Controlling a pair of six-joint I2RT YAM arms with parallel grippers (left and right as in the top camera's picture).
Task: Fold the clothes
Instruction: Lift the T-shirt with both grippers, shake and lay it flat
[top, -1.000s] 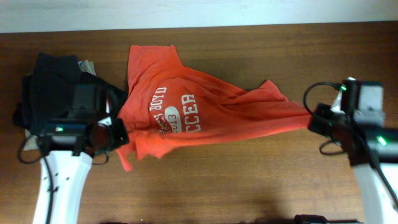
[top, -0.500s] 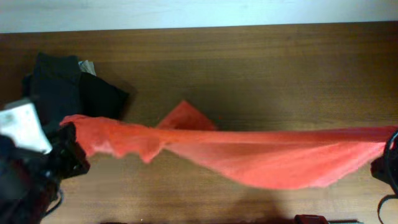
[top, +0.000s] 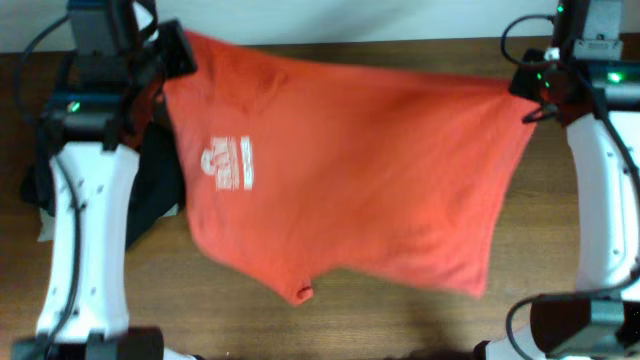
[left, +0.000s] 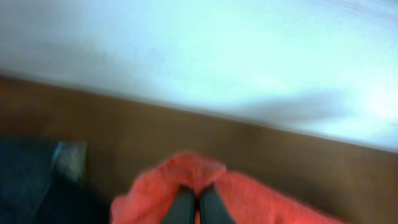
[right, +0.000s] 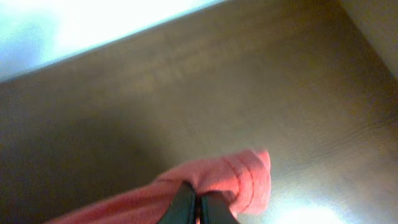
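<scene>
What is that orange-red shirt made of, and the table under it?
The T-shirt looks like a soft, matte knit, probably cotton: it drapes and wrinkles loosely. Its white lettering seems printed on. The table looks like wood or wood veneer: dark brown, with visible grain and a slight sheen.

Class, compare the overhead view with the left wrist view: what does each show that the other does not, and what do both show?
Only overhead: the whole red-orange T-shirt stretched between both arms, its white print, and the right hand at the far corner. Only left wrist: the left hand, fingers shut on a bunched shirt edge, seen close up. Both: the shirt, the wooden table and the dark garments.
</scene>
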